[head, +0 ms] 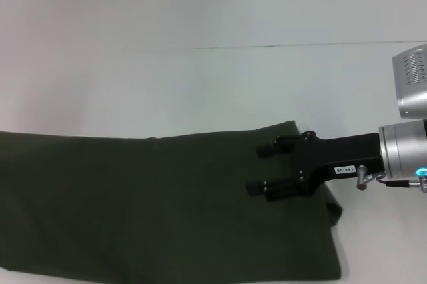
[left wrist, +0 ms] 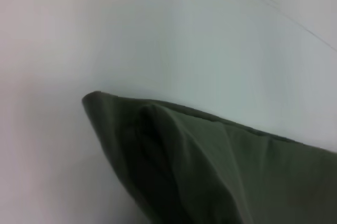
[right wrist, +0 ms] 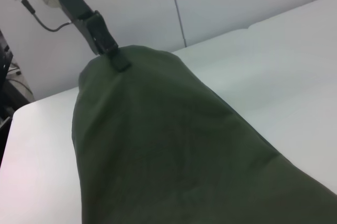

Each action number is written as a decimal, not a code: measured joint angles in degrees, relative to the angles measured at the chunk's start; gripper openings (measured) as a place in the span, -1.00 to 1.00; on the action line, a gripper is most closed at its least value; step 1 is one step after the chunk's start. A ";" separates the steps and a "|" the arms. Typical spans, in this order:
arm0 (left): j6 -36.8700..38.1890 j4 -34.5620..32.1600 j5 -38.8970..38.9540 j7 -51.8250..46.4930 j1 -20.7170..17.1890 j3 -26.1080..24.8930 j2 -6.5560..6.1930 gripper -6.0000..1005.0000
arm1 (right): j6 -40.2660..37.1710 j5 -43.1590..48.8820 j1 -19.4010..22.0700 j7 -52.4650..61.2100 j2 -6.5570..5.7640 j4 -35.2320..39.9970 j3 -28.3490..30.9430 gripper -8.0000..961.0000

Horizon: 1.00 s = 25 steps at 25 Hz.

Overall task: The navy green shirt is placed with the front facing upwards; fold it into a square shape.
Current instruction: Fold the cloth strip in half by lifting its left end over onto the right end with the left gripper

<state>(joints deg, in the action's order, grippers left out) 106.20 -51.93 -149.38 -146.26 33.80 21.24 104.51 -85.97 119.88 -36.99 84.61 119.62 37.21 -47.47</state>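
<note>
While the shirt (head: 153,204) lies as a long dark band across the near part of the white worktop (head: 200,64), already doubled over so that no lettering or collar shows, the step in hand looks like carrying the next fold across, and it will go best if both ends are lifted and moved together at an even height, keeping the cloth taut so the edge lands straight rather than bunched. The right tool (head: 259,169) reaches in from the robot's right and sits over the shirt's right end, just inside its upper corner; its two dark fingers stand apart with cloth beneath them, and they have none of it pinched. The left tool (right wrist: 113,56), seen from the right wrist, sits at the shirt's far left end, where the cloth humps up against it, and it stands nearly closed, most likely with a grip on the cloth.
</note>
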 joint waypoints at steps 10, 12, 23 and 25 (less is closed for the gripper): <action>-2.19 -0.98 -5.02 0.18 0.78 -2.14 -1.19 -0.73 | -0.23 0.00 -0.01 0.02 0.00 0.00 0.12 0.87; -2.06 -1.10 -4.90 0.17 0.82 -2.35 -1.29 -0.73 | -0.17 0.00 -0.01 0.02 0.00 -0.01 0.11 0.87; 4.31 -1.92 1.90 -0.15 3.67 -1.83 2.65 -0.71 | 2.18 -0.76 0.11 0.03 0.18 -0.04 2.50 0.87; 5.00 -1.94 3.42 -0.27 4.39 -1.79 3.61 -0.71 | 2.99 -1.80 0.43 0.03 0.18 -0.07 2.83 0.87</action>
<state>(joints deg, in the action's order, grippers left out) 111.19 -53.87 -145.96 -146.53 38.19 19.45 108.12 -82.98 118.08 -36.56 84.64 119.80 37.14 -44.64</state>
